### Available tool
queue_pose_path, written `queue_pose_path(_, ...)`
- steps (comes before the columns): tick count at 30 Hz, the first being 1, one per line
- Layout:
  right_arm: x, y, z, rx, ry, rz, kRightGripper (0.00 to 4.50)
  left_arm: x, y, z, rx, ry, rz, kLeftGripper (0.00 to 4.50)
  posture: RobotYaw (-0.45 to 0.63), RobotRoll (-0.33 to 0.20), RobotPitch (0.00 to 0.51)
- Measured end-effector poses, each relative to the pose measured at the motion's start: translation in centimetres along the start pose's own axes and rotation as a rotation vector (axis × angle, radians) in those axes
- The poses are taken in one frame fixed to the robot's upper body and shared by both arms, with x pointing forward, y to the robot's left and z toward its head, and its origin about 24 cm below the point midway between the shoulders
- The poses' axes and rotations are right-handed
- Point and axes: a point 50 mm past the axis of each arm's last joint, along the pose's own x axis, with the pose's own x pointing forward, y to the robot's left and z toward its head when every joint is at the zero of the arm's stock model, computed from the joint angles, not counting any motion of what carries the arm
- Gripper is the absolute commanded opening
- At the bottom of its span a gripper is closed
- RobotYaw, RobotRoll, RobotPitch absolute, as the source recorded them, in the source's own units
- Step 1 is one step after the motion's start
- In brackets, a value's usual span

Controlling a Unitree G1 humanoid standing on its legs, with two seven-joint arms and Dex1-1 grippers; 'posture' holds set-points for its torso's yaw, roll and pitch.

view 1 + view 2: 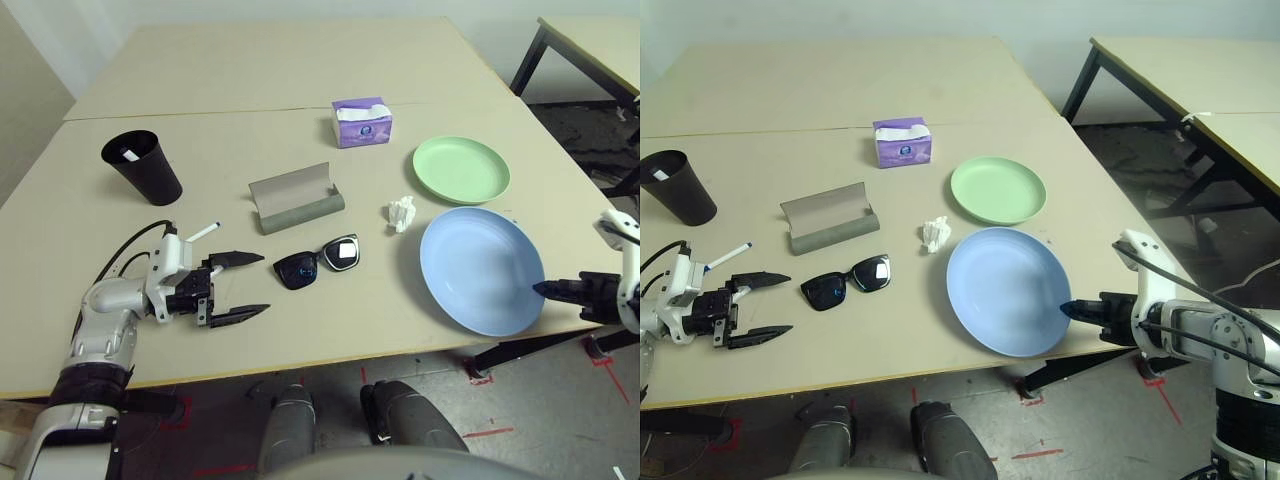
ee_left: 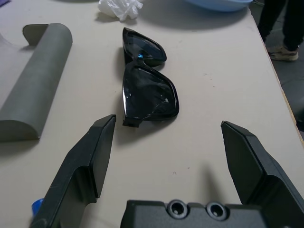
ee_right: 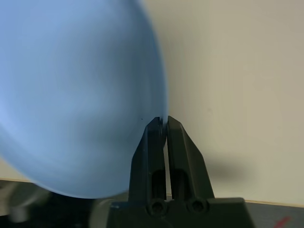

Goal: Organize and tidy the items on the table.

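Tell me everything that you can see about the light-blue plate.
The light-blue plate is round, shallow and plain, with a smooth matte look like plastic, and nothing lies in it. It sits at the near right edge of the table, its near rim reaching past that edge. The green plate lies just behind it, a crumpled tissue to its left. The right gripper is shut on its right rim, pinching the thin edge between both fingers.
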Motion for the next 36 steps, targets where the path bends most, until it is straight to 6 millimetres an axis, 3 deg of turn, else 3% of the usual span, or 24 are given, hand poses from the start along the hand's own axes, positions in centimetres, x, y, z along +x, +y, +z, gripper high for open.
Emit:
queue_pose_path(6,-1.9,1.1,5.4,-0.024,-0.127,0.084,0.03,0.4,0.0,-0.1,0.006,0.005,-0.008,4.50,-0.11,0.000,0.129)
queue_pose_path(12,-1.8,2.8,9.6,-0.031,-0.136,0.152,0.03,0.7,0.1,0.0,0.011,-0.001,-0.010,4.50,-0.09,0.000,0.135)
queue_pose_path(17,-1.0,3.2,12.8,-0.024,-0.152,0.119,0.03,0.7,-0.1,-0.2,0.008,0.003,-0.007,4.50,-0.08,0.000,0.139)
queue_pose_path(23,1.5,2.8,16.3,0.000,-0.247,0.052,0.03,0.6,-0.4,-0.4,0.002,0.007,-0.001,4.50,-0.06,0.000,0.140)
queue_pose_path(29,3.7,1.8,17.0,0.020,-0.325,-0.057,0.03,0.4,-0.6,-0.3,0.004,0.001,0.023,4.50,-0.04,0.000,0.145)
queue_pose_path(36,5.2,1.3,16.7,0.024,-0.363,-0.127,0.03,-0.5,0.6,1.4,-0.032,-0.104,0.200,4.50,-0.02,0.000,0.151)
